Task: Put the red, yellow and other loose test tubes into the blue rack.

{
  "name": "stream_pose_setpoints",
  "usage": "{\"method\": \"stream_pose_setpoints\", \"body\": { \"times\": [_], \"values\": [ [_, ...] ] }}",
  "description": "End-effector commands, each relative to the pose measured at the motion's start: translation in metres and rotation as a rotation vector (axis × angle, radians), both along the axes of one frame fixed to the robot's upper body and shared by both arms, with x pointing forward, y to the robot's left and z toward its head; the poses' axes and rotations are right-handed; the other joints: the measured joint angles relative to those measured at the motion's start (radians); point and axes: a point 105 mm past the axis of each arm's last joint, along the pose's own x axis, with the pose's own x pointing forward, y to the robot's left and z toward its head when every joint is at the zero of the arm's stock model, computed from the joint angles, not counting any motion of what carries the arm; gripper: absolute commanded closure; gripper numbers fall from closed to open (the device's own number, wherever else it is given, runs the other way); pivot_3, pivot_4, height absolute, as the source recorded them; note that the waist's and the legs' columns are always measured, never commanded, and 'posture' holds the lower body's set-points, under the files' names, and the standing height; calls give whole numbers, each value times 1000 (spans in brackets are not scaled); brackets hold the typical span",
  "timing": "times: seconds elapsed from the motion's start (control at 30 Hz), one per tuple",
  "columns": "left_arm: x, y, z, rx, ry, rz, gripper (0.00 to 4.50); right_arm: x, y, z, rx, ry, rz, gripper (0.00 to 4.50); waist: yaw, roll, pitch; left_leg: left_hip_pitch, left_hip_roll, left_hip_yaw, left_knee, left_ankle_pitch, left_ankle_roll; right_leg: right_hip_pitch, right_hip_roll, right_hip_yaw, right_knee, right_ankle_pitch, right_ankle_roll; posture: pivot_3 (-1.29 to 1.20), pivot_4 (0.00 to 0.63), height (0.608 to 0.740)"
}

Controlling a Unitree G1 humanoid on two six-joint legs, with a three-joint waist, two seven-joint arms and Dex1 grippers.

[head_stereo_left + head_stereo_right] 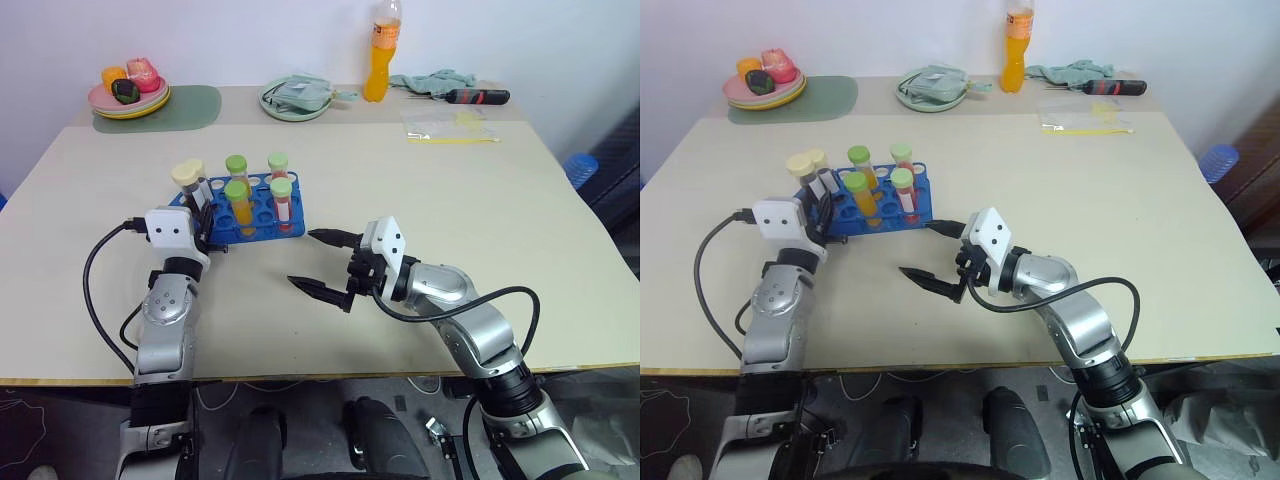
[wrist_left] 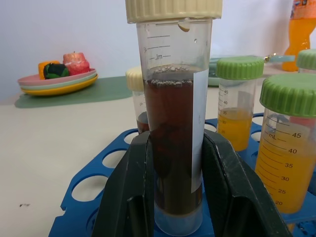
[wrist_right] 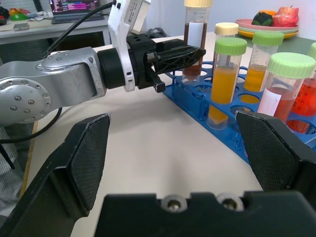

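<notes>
**Last dark tube entering the rack**

Head view: right pincer [image 1: 318, 263] hangs released over the desk [image 1: 480, 200]; four green-capped tubes stand in the blue rack [image 1: 262, 228]. Left wrist view: left pincer [image 2: 173, 197] clenched on the dark test tube [image 2: 173, 148], upright at a rack hole, apparently the final one, not yet let go.

Beige table [image 1: 450, 200] against white wall [image 1: 250, 40]

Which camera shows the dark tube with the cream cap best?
The left wrist view: the dark tube stands close up between the left pincer fingers. The head views show it small; the right wrist view, from the side.
</notes>
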Motion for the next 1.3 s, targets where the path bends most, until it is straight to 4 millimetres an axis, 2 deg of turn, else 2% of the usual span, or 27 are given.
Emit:
{"method": "stream_pose_setpoints", "body": {
  "times": [0.03,0.5,0.8,1.1,1.3],
  "values": [
    [1,7,-12,0,45,28,3727,-3,1,15,27,-51,15,0,0,0,0,0,0,0,0,0,0,0,0,0,0,0,0,0,150,740],
    [-3,10,-14,10,51,48,3727,-3,1,15,31,-50,12,0,-2,0,0,0,0,0,0,0,0,0,0,0,0,0,0,0,150,740],
    [-1,2,-18,-13,67,13,3727,-3,1,15,29,-52,16,0,-3,0,0,0,0,0,0,0,0,0,0,0,0,0,0,0,150,740],
    [0,4,-18,-23,70,22,3727,-4,1,15,26,-56,19,0,-1,0,0,0,0,0,0,0,0,0,0,0,0,0,0,0,150,740],
    [-6,7,-8,-27,38,21,811,-1,-4,19,30,-71,6,0,-1,0,0,0,0,0,0,0,0,0,0,0,0,0,0,0,150,740]
  ]
}}
